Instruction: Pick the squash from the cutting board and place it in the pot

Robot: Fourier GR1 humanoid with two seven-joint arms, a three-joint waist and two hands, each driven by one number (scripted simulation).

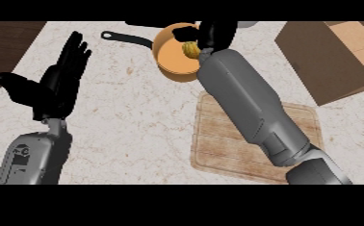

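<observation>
squash [189, 50] under right robot hand [217, 33]

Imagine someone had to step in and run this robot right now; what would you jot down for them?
Right hand: over the orange pot, fingers open, the yellow squash let go in the pot.
Left hand: open, resting at the view's left, holding nothing.
Cutting board: on the counter nearer the robot, partly under the right forearm; squash already off it.
Done: pick-up and carry to the pot.
Left: draw the right arm back.
</observation>
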